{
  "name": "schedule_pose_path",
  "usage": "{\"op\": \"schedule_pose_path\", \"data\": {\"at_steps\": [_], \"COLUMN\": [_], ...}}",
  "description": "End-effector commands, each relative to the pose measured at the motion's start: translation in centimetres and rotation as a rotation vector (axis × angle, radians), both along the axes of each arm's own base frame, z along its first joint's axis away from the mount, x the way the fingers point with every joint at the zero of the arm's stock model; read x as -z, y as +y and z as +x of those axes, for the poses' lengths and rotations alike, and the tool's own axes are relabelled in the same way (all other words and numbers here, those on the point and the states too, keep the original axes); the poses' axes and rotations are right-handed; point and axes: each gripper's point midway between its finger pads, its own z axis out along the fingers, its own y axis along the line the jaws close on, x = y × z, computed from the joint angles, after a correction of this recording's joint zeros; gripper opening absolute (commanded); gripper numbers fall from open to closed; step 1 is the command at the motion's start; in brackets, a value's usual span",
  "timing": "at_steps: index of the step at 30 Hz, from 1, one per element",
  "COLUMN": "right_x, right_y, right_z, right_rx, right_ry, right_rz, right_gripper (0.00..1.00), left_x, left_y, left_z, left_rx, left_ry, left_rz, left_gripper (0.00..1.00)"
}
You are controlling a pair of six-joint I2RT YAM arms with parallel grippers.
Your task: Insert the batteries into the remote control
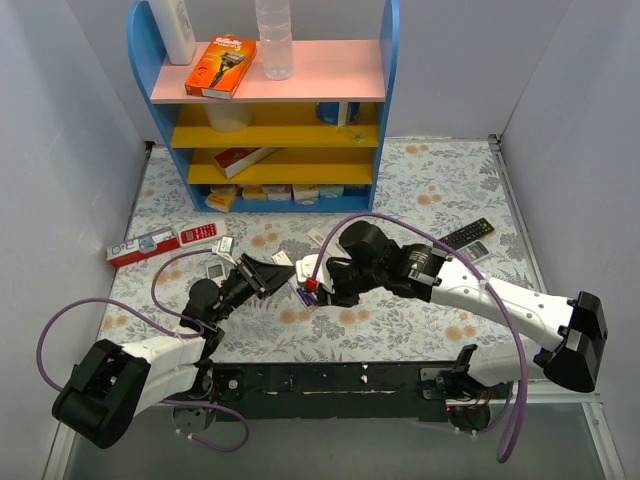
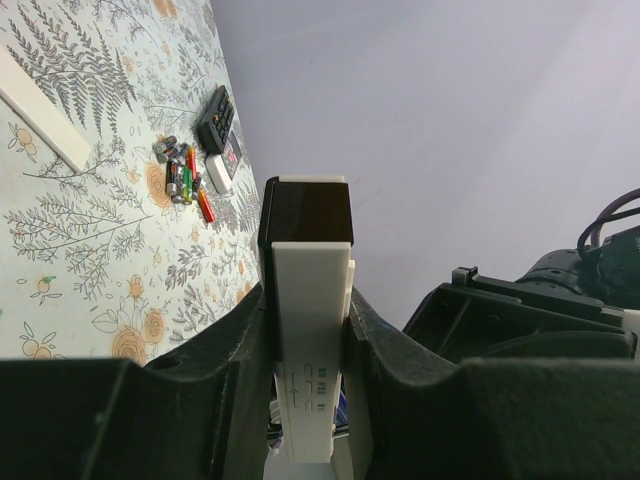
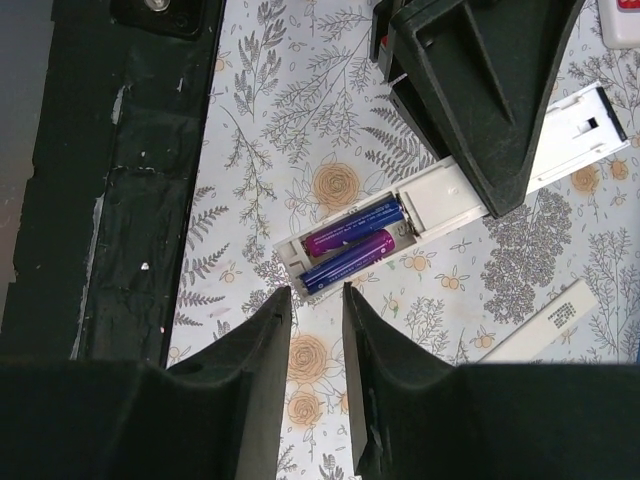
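A black remote (image 2: pixel 215 118), a short white remote (image 2: pixel 222 172) and loose batteries (image 2: pixel 183 180) are noted grouped on the flowered table (image 2: pixel 70 250), well apart from the work. A white strip (image 3: pixel 555 320) lies near the remote control (image 3: pixel 432 198), which is clamped by the left gripper (image 2: pixel 307 295) (dark end uppermost in the wrist view). Its open bay, holding two purple batteries (image 3: pixel 350 245), lies just ahead of the right gripper (image 3: pixel 315 320), whose fingers are narrowly parted and empty.

blue shelf (image 1: pixel 387 120), orange razor box (image 1: pixel 221 66), clear bottle (image 1: pixel 274 40), black remote (image 1: pixel 467 235)
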Motion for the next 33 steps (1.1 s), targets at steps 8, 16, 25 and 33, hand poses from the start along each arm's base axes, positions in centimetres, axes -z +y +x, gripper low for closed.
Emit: {"op": "schedule_pose_path", "data": {"at_steps": [8, 16, 25, 33], "right_x": [0.0, 0.0, 0.4, 0.1], "right_y": [1.2, 1.6, 2.0, 2.2], "right_z": [-0.3, -0.1, 0.7, 1.3], "right_rx": [-0.044, -0.038, 0.002, 0.034], "right_ry": [-0.001, 0.001, 0.000, -0.009], "right_rz": [0.010, 0.015, 0.004, 0.006], "right_gripper": [0.33, 0.31, 0.31, 0.32], "left_x": [-2.5, -2.5, -2.7, -2.8], "left_y": [-0.3, -0.3, -0.3, -0.3], "left_z": [-0.4, -0.4, -0.4, -0.6], "left_rx": [0.037, 0.039, 0.043, 0.049], "left_ry": [0.061, 0.060, 0.053, 0.050], "left_rz": [-0.127, -0.129, -0.133, -0.135], "left_gripper": [0.00, 0.00, 0.00, 0.00]}}
